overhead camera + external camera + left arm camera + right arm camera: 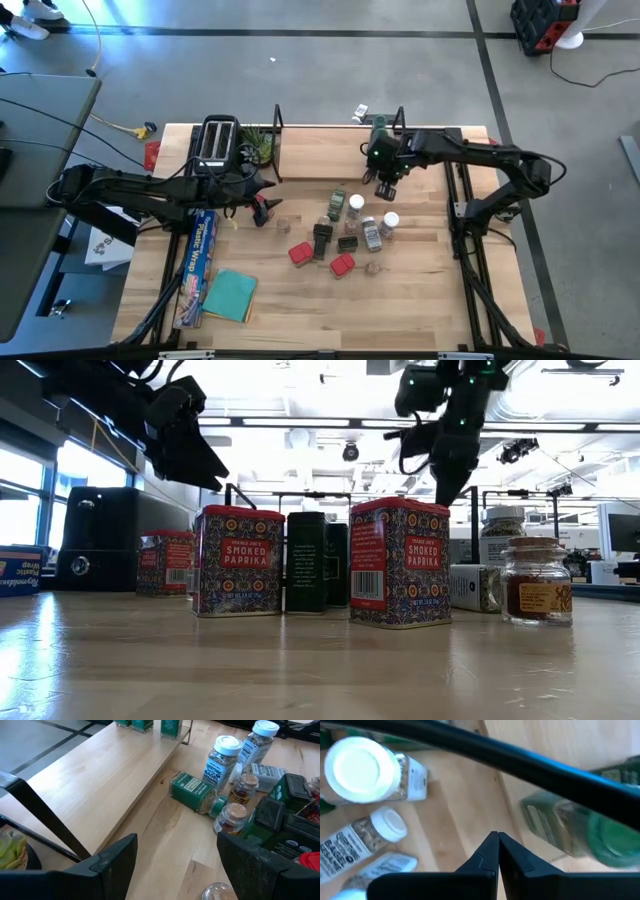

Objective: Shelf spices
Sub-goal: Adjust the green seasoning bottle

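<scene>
Left wrist view: I judge the toppled green-labelled glass spice jar (194, 793) beside the light wooden shelf board (95, 780) rigid, slick (grip mid-body); right gripper (498, 851) pinched together empty, left gripper (175, 865) spread.

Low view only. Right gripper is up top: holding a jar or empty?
Observer: Empty. The right wrist view shows the right gripper with its jaws shut on nothing.
Operator: Anything shelved?
Observer: Yes. Green jars stand at the far end of the shelf in the left wrist view.
Operator: Left arm?
Observer: The left gripper has its jaws open and empty, by the shelf's left end.
</scene>
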